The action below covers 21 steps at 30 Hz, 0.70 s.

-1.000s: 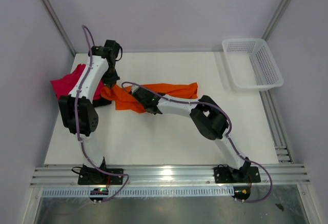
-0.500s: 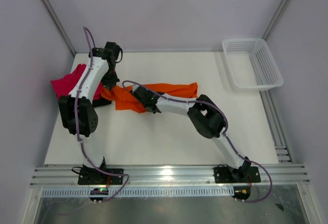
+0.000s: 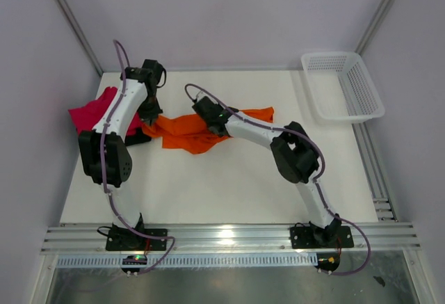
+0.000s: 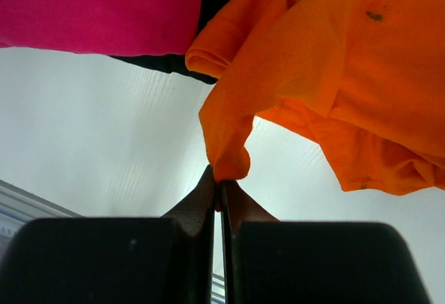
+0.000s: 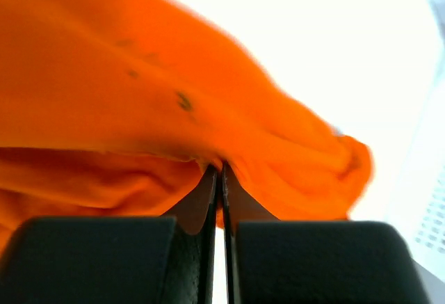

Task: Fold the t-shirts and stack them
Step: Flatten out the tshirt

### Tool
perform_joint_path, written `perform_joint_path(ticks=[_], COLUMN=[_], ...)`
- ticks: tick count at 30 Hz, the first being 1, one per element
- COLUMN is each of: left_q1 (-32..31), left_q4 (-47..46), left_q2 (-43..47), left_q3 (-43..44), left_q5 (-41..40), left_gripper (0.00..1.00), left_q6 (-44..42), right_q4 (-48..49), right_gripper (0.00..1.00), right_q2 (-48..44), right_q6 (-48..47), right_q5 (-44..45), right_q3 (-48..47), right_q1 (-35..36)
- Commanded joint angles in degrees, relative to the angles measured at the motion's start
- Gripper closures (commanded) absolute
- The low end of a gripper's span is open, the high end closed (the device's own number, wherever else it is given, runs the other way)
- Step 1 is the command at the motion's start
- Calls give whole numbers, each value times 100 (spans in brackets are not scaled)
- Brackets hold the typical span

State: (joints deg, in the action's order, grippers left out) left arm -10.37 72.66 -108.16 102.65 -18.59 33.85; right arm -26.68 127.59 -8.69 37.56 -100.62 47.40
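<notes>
The orange t-shirt (image 3: 186, 131) lies crumpled across the middle of the table, held up at two places. My left gripper (image 3: 151, 115) is shut on its left edge; the left wrist view shows a fold of the orange cloth (image 4: 334, 88) pinched at my fingertips (image 4: 220, 179). My right gripper (image 3: 211, 116) is shut on the shirt's upper middle; the right wrist view shows the orange cloth (image 5: 139, 102) draped over its tips (image 5: 221, 170). The magenta-pink t-shirt (image 3: 94, 113) lies at the left edge, on top of the black t-shirt (image 3: 138, 137), also seen in the left wrist view (image 4: 104, 8).
A white mesh basket (image 3: 342, 87) stands at the back right corner. The table's metal rail (image 3: 229, 238) runs along the near edge. Walls close in on the left, back and right.
My right gripper has moved toward the back with the orange shirt, lifting and bunching its middle. The shirt's right end has stayed about where it was. My left gripper has stayed nearly still.
</notes>
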Motion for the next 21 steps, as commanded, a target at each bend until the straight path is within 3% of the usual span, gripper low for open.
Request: perform_joint_path(ticks=[1, 9, 12, 19, 21], left_q1=[35, 35, 35, 35, 35], left_q4=[-103, 63, 327, 1101, 987], left_q2=[181, 111, 32, -92, 215], left_q3=[281, 896, 1519, 3926, 3999], left_q5=[127, 198, 180, 145, 198], left_gripper=[100, 100, 100, 100, 100], left_q6=[-1, 17, -9, 122, 332], right_q4=[-31, -285, -592, -1120, -1173], right_gripper=[97, 97, 97, 97, 97], right_q2=[-1095, -2009, -2220, -3055, -3274], right_q6=[140, -291, -309, -300, -344], right_q5=[524, 1235, 1455, 1632, 1693], right_q3=[-441, -1125, -1539, -2110, -2216], right_q1=[-248, -327, -345, -336, -319])
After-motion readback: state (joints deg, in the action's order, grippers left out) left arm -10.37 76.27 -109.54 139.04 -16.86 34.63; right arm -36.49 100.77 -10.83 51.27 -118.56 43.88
